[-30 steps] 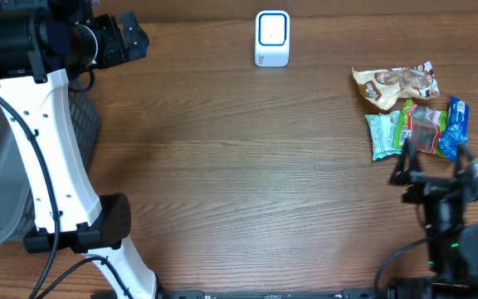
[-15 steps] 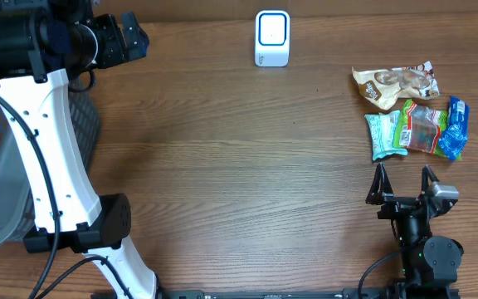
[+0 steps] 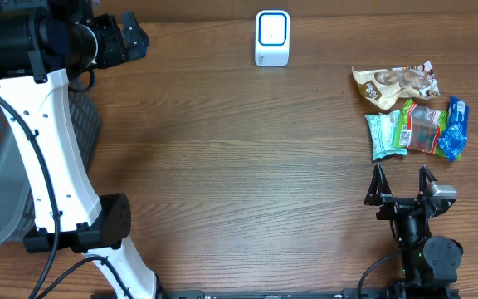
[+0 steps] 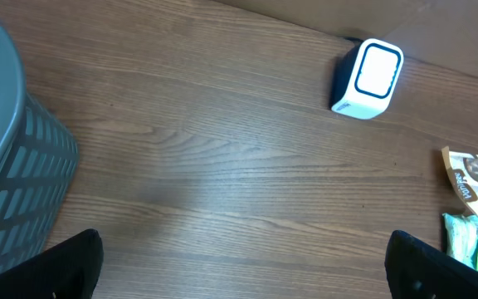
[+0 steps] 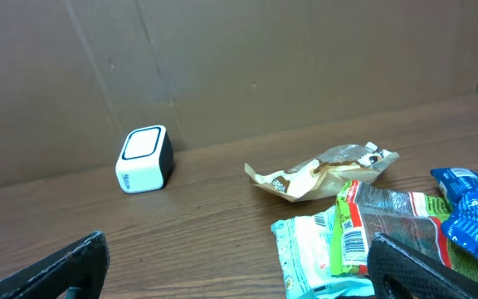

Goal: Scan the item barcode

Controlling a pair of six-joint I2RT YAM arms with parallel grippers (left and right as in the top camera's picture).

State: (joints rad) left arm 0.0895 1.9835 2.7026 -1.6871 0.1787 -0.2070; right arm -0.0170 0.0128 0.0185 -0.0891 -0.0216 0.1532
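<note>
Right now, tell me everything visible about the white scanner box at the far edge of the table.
The scanner is a small white box with rounded corners, plastic by its look. One face carries a pale window ringed by a dark blue line, and that face tilts upward. A darker side panel shows in both wrist views. It stands by itself on the wooden table, near the back edge. Nothing but the table touches it.
</note>
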